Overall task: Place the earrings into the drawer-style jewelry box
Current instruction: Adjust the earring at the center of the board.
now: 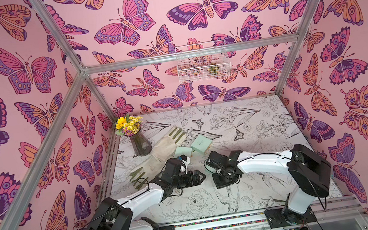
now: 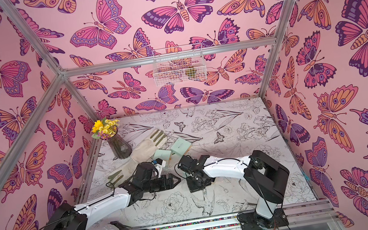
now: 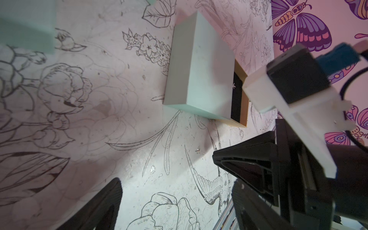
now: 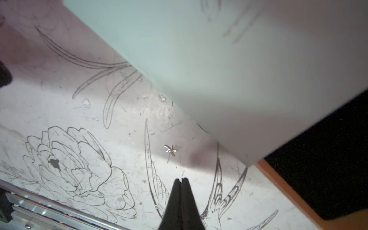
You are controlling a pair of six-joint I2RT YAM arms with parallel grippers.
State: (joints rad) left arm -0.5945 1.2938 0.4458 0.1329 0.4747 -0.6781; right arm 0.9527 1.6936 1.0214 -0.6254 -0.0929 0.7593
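Note:
The pale green drawer-style jewelry box (image 3: 199, 69) lies on the floral table, also in both top views (image 1: 201, 144) (image 2: 181, 147). Its black-lined drawer (image 3: 238, 99) (image 4: 328, 169) is pulled out, with one small silver star earring (image 3: 233, 86) inside. Another earring (image 4: 170, 149) (image 3: 197, 151) lies on the table beside the box. My right gripper (image 4: 181, 180) (image 1: 207, 163) is shut and empty, its tips just short of that earring. My left gripper (image 3: 177, 199) (image 1: 201, 176) hovers open over bare table nearby, holding nothing.
A second mint box (image 1: 183, 151) sits left of the jewelry box. Two beige gloves (image 1: 165, 145) (image 1: 144, 170) and a glass vase of flowers (image 1: 141, 146) occupy the back left. A wire basket (image 1: 202, 64) hangs on the back wall. The arms' rail (image 1: 217, 223) runs along the front edge.

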